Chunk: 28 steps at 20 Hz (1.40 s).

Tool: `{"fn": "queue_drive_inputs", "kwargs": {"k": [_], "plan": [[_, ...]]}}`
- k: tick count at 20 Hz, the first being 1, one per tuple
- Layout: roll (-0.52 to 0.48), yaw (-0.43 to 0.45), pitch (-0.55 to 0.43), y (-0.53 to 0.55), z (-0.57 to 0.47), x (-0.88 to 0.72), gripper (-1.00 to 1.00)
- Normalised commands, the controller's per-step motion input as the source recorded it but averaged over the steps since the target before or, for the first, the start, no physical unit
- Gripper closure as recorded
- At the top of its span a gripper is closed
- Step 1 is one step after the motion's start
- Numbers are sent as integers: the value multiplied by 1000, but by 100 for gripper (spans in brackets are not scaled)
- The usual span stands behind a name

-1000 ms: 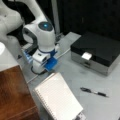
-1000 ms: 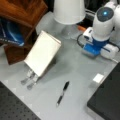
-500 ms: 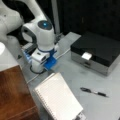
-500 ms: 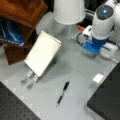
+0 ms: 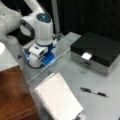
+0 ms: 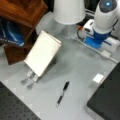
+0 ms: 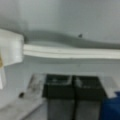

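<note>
White cable [image 7: 70, 51] runs just beyond my pincer [image 7: 73, 86], whose pads meet closed, low over the bare grey surface [image 7: 75, 22].

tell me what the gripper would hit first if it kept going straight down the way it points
Probably the grey table: the gripper points down at it, fingers together, with the white cable lying just beyond them. Depth is hard to judge.

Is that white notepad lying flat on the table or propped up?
Propped up. In both front views the notepad leans tilted on a small metal stand, its upper edge raised off the table; the pen lies flat nearby.
</note>
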Motion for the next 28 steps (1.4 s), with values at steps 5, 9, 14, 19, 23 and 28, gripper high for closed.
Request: {"fn": "queue_drive_inputs", "kwargs": {"k": [5, 9, 14, 19, 23, 28], "plan": [[184, -13, -298, 127, 166, -673, 100], [190, -25, -299, 131, -8, -533, 100], [171, -26, -313, 103, -336, -464, 100], [186, -28, -376, 50, -488, -453, 100], [193, -49, -434, 63, -544, -481, 100], [180, -48, -467, 42, -469, -580, 100]]}}
